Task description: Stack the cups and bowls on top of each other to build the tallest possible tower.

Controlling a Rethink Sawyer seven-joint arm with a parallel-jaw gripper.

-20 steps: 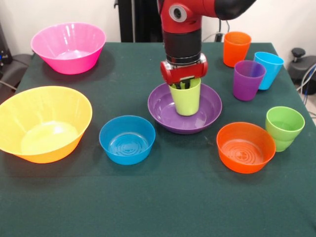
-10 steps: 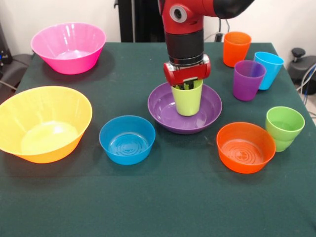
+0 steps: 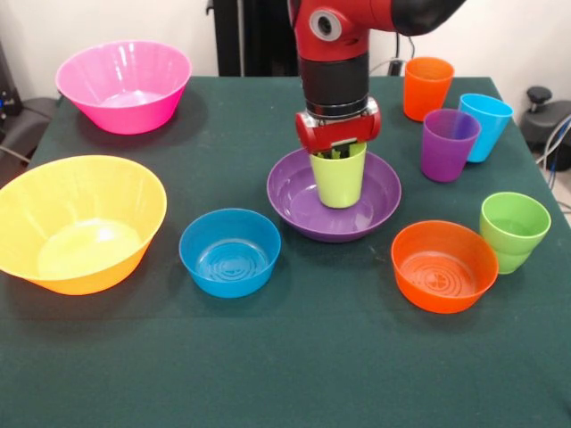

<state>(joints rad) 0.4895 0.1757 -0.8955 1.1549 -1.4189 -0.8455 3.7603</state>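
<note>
A lime-yellow cup (image 3: 339,181) stands upright in the wide purple bowl (image 3: 384,201) at mid-table. My gripper (image 3: 336,153) hangs directly over the cup, its tip dipping into the cup's mouth, so how it is set is hidden. A small blue bowl (image 3: 230,252) sits left of the purple one, and a small orange bowl (image 3: 443,266) sits to its right. Upright on the right are the green cup (image 3: 514,231), purple cup (image 3: 449,144), light blue cup (image 3: 484,126) and orange cup (image 3: 426,87). No further piece rests on the lime-yellow cup.
A big yellow-orange bowl (image 3: 78,223) sits at the left edge and a big pink bowl (image 3: 124,85) at the far left corner. Dark green cloth (image 3: 285,357) covers the table. The arm's red and black wrist (image 3: 335,62) rises above the purple bowl.
My gripper has shifted slightly right over the lime-yellow cup. The cup still rests in the purple bowl.
</note>
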